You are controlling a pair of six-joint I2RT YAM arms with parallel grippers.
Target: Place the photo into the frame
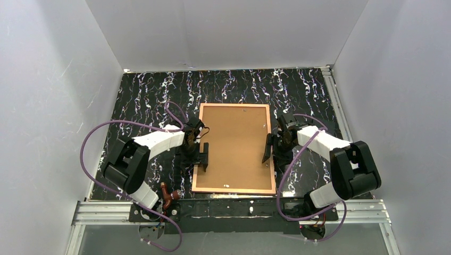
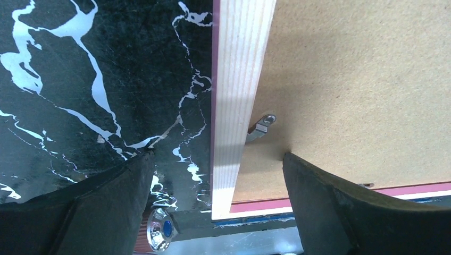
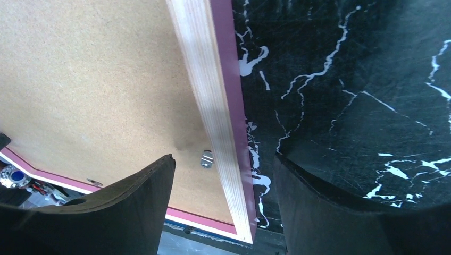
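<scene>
The frame [image 1: 234, 189] lies back up in the middle of the black marbled table. The brown backing board [image 1: 234, 143] fills it. The photo is hidden. My left gripper [image 1: 195, 156] is open and straddles the frame's left rail [image 2: 239, 64], one finger over the table and one over the board [image 2: 361, 79]. A metal tab [image 2: 260, 127] sits by that rail. My right gripper [image 1: 274, 150] is open and straddles the right rail [image 3: 199, 53] the same way, near another tab [image 3: 207, 158]. Neither gripper holds anything.
White walls close the table in on the left, back and right. An aluminium rail [image 1: 228, 210] with the arm bases runs along the near edge. A small brown part [image 1: 167, 194] sits by the left base. Purple cables loop beside both arms.
</scene>
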